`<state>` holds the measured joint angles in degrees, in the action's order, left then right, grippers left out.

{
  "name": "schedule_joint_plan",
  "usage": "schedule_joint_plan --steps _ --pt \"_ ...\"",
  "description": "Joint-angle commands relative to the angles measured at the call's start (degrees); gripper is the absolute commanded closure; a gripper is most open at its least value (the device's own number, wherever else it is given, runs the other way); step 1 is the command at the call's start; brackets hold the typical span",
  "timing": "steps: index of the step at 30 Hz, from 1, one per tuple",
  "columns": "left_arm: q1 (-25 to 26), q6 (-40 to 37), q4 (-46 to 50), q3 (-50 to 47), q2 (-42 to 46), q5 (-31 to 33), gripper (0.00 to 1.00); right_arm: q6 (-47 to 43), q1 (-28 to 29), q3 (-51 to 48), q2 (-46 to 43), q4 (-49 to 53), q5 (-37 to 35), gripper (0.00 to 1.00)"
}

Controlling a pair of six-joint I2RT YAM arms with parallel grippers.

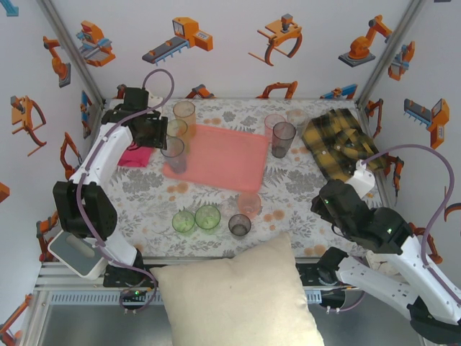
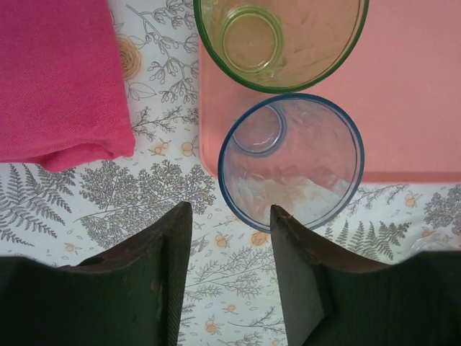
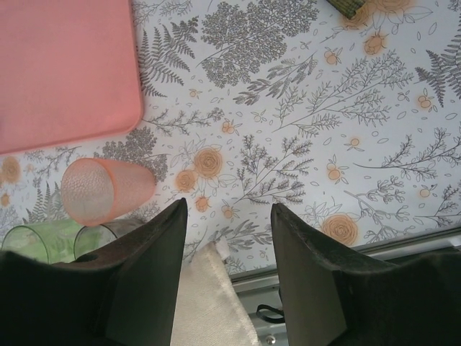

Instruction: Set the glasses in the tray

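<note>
The salmon-pink tray [image 1: 223,157] lies mid-table. A blue glass [image 2: 292,162] and a green glass [image 2: 281,40] stand upright at its left end, the blue one [image 1: 173,153] by the tray's edge; behind them is an orange glass [image 1: 184,112]. My left gripper [image 2: 229,209] is open just short of the blue glass, its right fingertip [image 2: 284,220] close to the rim, with nothing between the fingers. Right of the tray stand pink [image 1: 274,124] and grey [image 1: 283,138] glasses. In front are two green glasses [image 1: 194,218], a grey one [image 1: 239,225] and an orange one [image 3: 101,191]. My right gripper [image 3: 227,209] is open and empty above the front right of the table.
A folded magenta cloth [image 2: 57,79] lies left of the tray beside my left gripper. A yellow plaid cloth [image 1: 338,144] sits at the back right. A cream pillow [image 1: 238,295] overhangs the table's front edge, in front and to the left of my right gripper [image 3: 216,303].
</note>
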<state>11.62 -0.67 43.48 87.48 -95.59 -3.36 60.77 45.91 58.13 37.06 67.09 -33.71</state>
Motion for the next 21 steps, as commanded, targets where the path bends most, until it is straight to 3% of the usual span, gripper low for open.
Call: schedule_joint_plan --steps 1,12,21 --pt "-0.22 0.72 -1.61 -1.98 -0.71 0.79 0.55 -0.47 -0.30 -0.18 0.16 -0.79 -0.99 0.52" --pt "-0.23 0.74 -2.88 -3.35 -1.98 1.25 0.58 -0.61 -0.30 -0.37 0.23 -1.06 -1.11 0.52" --pt "-0.23 1.18 -2.20 -1.91 -3.69 1.59 0.71 -0.57 -0.30 -0.82 -0.33 -1.17 -1.18 0.52"
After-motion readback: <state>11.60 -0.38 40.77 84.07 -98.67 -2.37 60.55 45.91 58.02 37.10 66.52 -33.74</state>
